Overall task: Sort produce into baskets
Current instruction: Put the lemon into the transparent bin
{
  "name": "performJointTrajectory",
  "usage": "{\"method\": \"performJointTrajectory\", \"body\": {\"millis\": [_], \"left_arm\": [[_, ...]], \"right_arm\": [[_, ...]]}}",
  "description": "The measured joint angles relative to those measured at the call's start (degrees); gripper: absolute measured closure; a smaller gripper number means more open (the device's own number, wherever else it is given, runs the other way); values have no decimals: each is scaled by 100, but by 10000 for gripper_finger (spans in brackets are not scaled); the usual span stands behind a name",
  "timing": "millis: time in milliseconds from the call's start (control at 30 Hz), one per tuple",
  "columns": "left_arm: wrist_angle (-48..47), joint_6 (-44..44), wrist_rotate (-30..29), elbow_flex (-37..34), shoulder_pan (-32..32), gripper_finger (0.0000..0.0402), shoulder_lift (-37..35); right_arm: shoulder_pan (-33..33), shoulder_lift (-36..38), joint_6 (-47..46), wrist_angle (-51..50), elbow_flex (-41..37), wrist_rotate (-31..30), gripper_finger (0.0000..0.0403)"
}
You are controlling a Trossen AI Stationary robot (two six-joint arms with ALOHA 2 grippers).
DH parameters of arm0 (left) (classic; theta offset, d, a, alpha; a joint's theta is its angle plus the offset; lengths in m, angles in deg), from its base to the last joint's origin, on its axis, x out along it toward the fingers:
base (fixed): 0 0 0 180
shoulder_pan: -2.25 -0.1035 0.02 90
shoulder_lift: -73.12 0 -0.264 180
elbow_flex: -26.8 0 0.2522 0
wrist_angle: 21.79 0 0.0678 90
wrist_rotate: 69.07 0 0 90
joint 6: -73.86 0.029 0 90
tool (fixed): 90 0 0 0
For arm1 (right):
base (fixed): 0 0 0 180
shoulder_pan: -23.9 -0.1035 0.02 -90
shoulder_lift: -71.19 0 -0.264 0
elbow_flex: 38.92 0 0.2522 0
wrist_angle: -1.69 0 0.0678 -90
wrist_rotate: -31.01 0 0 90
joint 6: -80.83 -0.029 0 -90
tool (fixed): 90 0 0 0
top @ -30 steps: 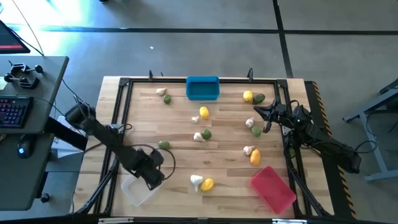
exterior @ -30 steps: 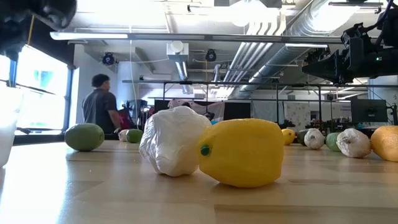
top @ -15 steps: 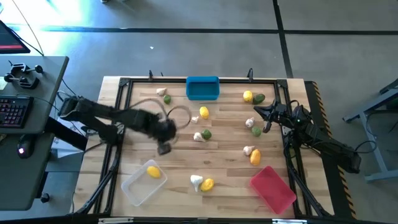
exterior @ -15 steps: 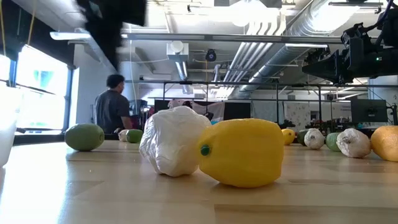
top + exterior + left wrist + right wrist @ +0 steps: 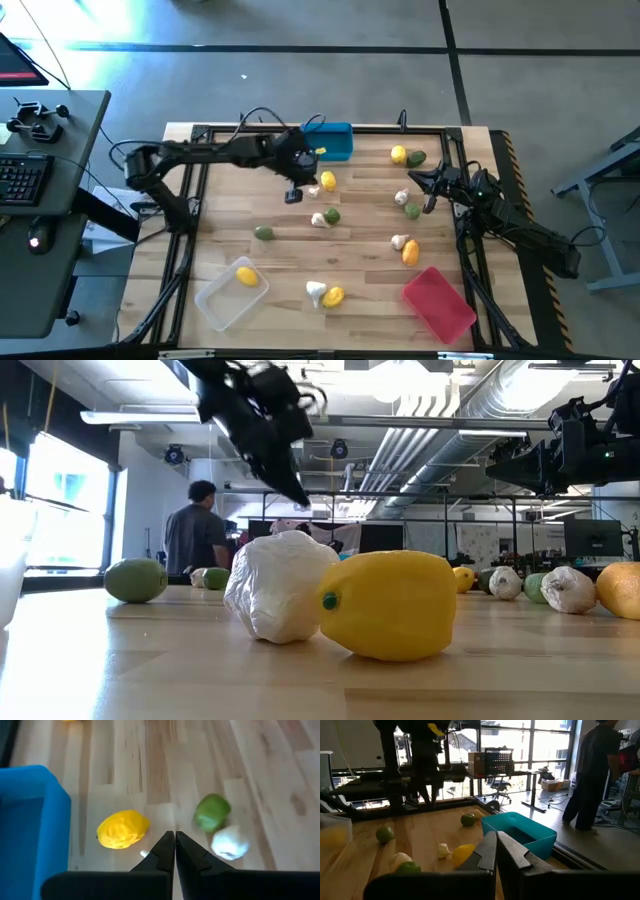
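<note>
Wooden surface (image 5: 230, 215) strewn with produce, one lemon (image 5: 246, 277) in clear basket (image 5: 222, 301) at 7 o'clock.
Left tool (image 5: 293, 194) pinched shut, empty, above yellow lemon (image 5: 122, 829) beside blue basket (image 5: 326, 141) at 12, likely lining up; right tool (image 5: 428, 187) closed at 3.

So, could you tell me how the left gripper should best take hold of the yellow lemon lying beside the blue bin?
Probably from straight above, closing across the short middle of the yellow oval lemon. It lies flat with bare wood on one long side and a small garlic bulb close to the other; the blue plastic bin stands clear of it. The left gripper, fingers shut, must open first.
</note>
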Motion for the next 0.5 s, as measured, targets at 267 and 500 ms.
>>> {"method": "performJointTrajectory", "body": {"millis": [267,500], "left_arm": [[-834,773,-244,1288,52,390,1264],[-1552,1711,-1057,2053,313,303,1661]], "right_arm": [[2,0,1,0,0,0,403],[0,0,2,0,0,0,403]]}}
